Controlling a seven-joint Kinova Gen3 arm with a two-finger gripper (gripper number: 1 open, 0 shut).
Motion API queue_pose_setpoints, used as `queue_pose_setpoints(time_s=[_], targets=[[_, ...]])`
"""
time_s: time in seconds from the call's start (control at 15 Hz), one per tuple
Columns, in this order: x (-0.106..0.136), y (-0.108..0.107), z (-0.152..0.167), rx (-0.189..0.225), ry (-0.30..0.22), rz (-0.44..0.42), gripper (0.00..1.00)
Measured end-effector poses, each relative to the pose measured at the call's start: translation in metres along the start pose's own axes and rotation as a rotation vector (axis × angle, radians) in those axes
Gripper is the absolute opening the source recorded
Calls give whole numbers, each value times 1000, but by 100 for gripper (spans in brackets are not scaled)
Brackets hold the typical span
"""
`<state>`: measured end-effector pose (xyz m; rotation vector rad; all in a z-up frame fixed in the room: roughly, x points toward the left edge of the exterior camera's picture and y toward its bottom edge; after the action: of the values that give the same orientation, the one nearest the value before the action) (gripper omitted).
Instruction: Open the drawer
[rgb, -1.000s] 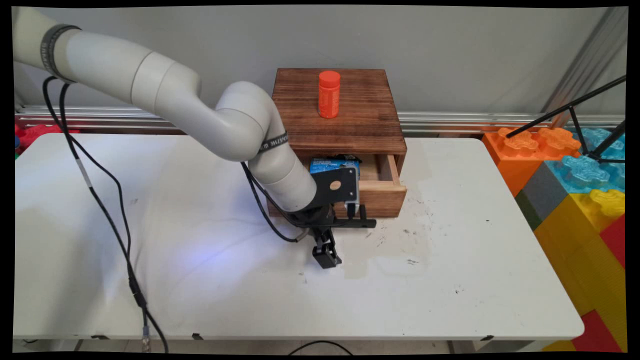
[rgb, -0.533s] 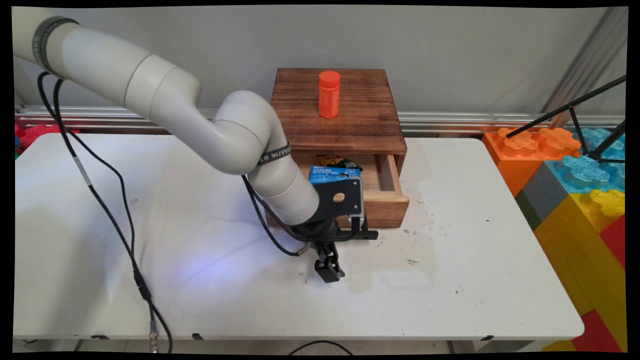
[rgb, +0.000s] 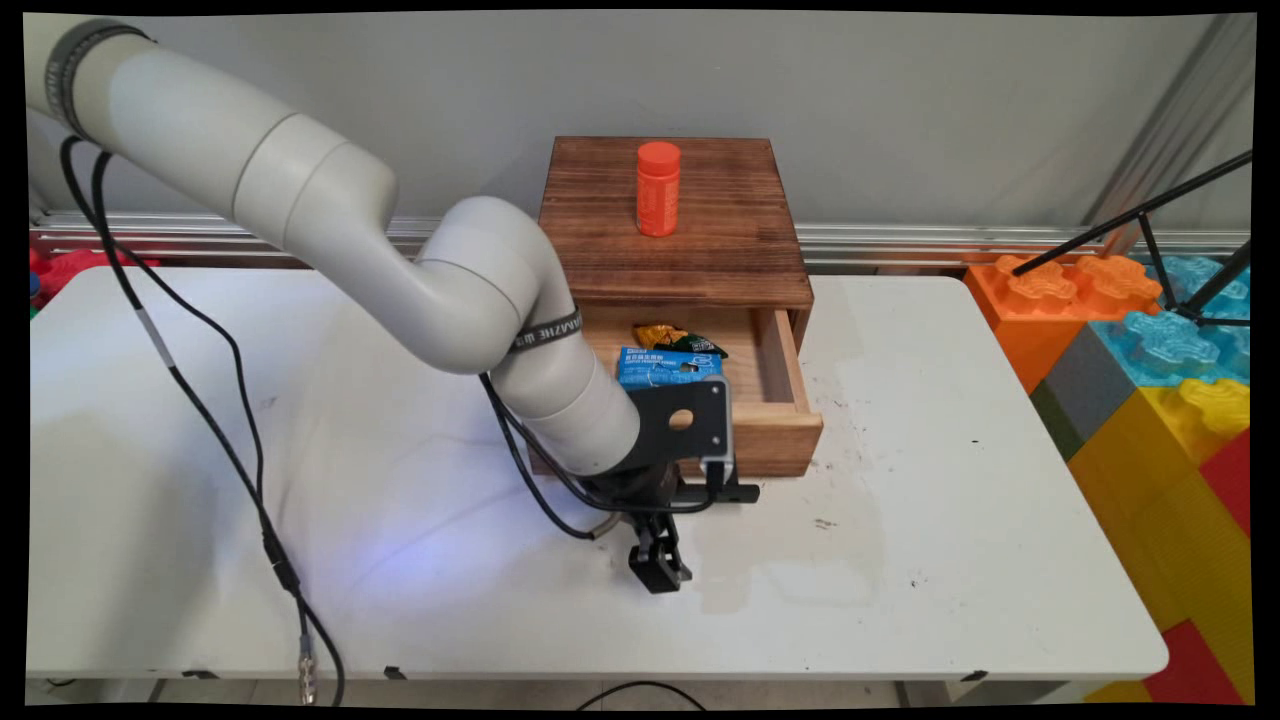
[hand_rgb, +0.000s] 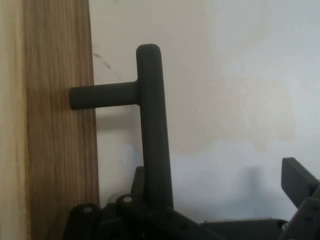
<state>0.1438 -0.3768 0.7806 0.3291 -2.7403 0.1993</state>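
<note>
A wooden box (rgb: 675, 225) stands at the back of the white table (rgb: 950, 560), and its drawer (rgb: 775, 430) is pulled partly out. My gripper (rgb: 655, 535) points down at the drawer's black bar handle (rgb: 728, 492) (hand_rgb: 152, 130). It is open. One finger sits behind the bar, next to the drawer front (hand_rgb: 55, 150), and the other finger (hand_rgb: 299, 184) stands well clear on the near side. Inside the drawer lie a blue packet (rgb: 665, 365) and a yellow and green snack bag (rgb: 672, 338). An orange bottle (rgb: 658, 188) stands upright on top of the box.
Big toy blocks (rgb: 1150, 380) in orange, blue, yellow and red are stacked past the table's right edge. A black tripod leg (rgb: 1140, 215) crosses above them. Black cables (rgb: 200, 400) hang from the arm over the table's left half.
The drawer has slid further out towards the near side, and the gripper has moved the same way with the handle. More of the packets inside shows.
</note>
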Motion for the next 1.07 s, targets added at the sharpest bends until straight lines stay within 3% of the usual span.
queue_pose_setpoints(time_s=[1.07], targets=[[6, 51, -10, -36, 9, -32, 100]])
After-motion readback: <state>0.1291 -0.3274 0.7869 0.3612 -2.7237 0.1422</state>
